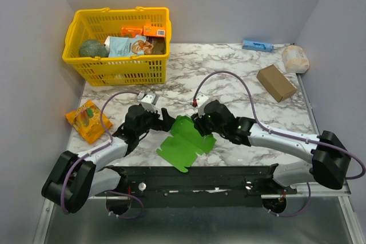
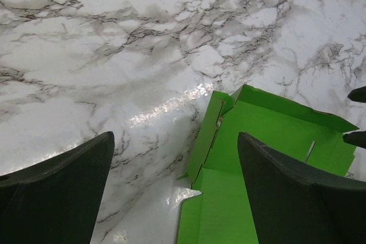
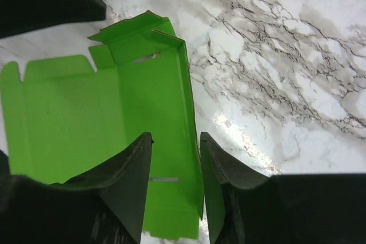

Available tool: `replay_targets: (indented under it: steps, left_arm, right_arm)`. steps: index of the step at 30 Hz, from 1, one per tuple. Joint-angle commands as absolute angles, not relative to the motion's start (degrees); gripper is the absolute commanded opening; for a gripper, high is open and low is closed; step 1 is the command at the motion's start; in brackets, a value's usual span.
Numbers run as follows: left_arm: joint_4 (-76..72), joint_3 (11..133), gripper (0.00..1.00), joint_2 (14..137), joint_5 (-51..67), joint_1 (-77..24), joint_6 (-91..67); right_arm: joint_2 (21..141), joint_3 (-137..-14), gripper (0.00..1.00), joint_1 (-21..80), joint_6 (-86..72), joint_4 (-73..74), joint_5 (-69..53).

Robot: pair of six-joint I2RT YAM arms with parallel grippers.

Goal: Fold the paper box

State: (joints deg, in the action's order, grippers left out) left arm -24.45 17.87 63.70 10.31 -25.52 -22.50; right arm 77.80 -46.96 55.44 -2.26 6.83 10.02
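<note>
**Light green card, stiff in panels, weak at creases: take the wall**

The right claw stands with its jaws partly apart, and the raised side wall of the paper box passes through the gap between them. The gap looks wider than the card, so I judge that this claw straddles the wall without pinching it. Whether one finger touches it I cannot tell. To the left of the claw lies the flat base of the box, and to its right only the glossy marble table.

The left claw has its jaws fully apart and holds nothing. The box lies on the table and, as it appears, partly under its right finger, with one edge of the card reaching into the gap. Its left finger is over the marble only.

In my judgement the box is very light and will slide easily on such a smooth table, so one claw should keep it down while the other folds. The card seems stiff in the panels but gives way at the creases, and a lifted wall will probably spring back when released. A hard pinch in the middle of a panel may dent it. The best place to take hold seems the free top edge of a wall, near its middle, one finger on each side, turning it about the crease below
</note>
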Motion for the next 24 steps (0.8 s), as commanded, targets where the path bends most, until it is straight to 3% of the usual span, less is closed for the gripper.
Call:
replay_targets:
  steps: [1, 5, 10, 15, 19, 22, 23, 24]
  left_arm:
    - [-27.2, 20.9, 0.95, 69.2, 18.4, -25.4, -19.8]
    - [-26.9, 23.9, 0.93, 73.7, 19.3, -26.5, -18.1]
    - [-26.5, 26.6, 0.89, 76.5, 19.9, -28.6, -16.3]
    - [-25.2, 28.5, 0.74, 78.9, 18.8, -30.1, -14.8]
    - [-22.4, 30.1, 0.71, 80.5, 15.7, -32.0, -13.0]
    - [-23.2, 30.5, 0.6, 81.6, 14.9, -33.3, -12.7]
    - [-23.5, 30.6, 0.47, 82.1, 14.9, -33.6, -12.6]
    - [-23.8, 30.7, 0.4, 82.4, 14.9, -33.9, -12.4]
  right_arm:
    - [73.9, -47.9, 0.53, 55.6, -12.5, 13.0, 9.4]
    - [69.9, -48.5, 0.64, 55.5, -17.6, 16.5, 9.5]
    - [66.8, -48.5, 0.66, 55.6, -31.1, 19.2, 7.9]
    - [64.9, -46.1, 0.66, 55.6, -41.4, 18.5, 4.4]
    - [64.1, -45.3, 0.67, 55.6, -43.4, 17.4, 2.7]
    - [63.5, -44.9, 0.67, 55.6, -44.0, 17.0, 2.5]
    - [63.2, -44.8, 0.66, 55.6, -44.5, 17.0, 2.4]
    - [63.3, -44.7, 0.67, 55.5, -46.0, 16.9, 2.2]
